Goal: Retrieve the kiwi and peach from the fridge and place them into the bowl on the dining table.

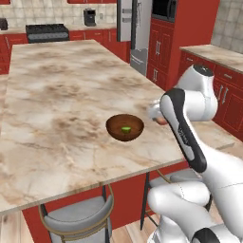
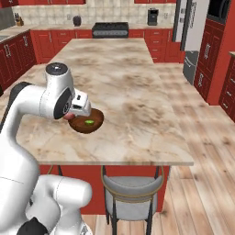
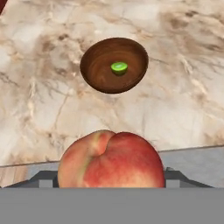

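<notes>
The dark reddish-brown bowl [image 1: 116,124] [image 2: 79,127] [image 3: 96,70] sits on the dining table [image 1: 61,95] [image 2: 133,96] [image 3: 183,96] near its front edge. In the bowl lies the small green kiwi [image 1: 126,129] [image 2: 89,122] [image 3: 119,67]. My gripper [image 1: 159,118] hovers just beside the bowl, at the table's edge and a little above it, shut on the pinkish-red peach [image 1: 163,122] [image 2: 69,116] [image 3: 111,159]. In the hand view the finger tips show on either side of the peach. The silver fridge [image 1: 134,33] [image 2: 190,32] stands far off behind the table.
Grey-seated stools [image 1: 78,218] [image 2: 133,193] are tucked under the table's front edge. A black stove [image 1: 46,32] [image 2: 110,28] lines the back wall. Red cabinets with a marble counter [image 1: 216,54] run along one side. Wooden floor [image 2: 206,151] lies open beside the table.
</notes>
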### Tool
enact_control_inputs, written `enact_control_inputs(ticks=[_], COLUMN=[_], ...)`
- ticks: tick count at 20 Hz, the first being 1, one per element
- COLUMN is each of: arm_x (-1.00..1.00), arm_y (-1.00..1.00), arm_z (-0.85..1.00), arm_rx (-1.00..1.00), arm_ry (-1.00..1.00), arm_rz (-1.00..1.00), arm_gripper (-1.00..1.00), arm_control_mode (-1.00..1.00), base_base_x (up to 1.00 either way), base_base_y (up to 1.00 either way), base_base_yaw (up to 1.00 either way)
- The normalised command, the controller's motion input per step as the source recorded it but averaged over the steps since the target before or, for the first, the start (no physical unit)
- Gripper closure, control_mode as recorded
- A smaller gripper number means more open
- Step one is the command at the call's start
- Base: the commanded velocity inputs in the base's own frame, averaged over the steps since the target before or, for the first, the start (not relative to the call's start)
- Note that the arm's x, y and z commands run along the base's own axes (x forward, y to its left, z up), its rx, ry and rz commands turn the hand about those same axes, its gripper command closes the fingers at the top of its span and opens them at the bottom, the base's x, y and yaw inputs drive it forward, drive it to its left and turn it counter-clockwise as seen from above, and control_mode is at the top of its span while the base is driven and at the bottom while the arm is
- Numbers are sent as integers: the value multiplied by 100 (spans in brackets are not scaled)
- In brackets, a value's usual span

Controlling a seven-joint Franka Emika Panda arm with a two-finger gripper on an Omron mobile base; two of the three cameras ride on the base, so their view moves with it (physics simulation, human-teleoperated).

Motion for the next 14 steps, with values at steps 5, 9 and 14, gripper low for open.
enact_control_inputs(ticks=[5, 9, 14], arm_x=[100, 99, 90], arm_y=[40, 24, 1], arm_z=[-69, -61, -31], arm_rx=[0, 0, 0], arm_ry=[15, 9, 0], arm_rz=[11, 8, 0], arm_gripper=[100, 100, 100], arm_control_mode=[-100, -100, -100], base_base_x=[0, 0, 0], base_base_y=[0, 0, 0], base_base_yaw=[0, 0, 0])
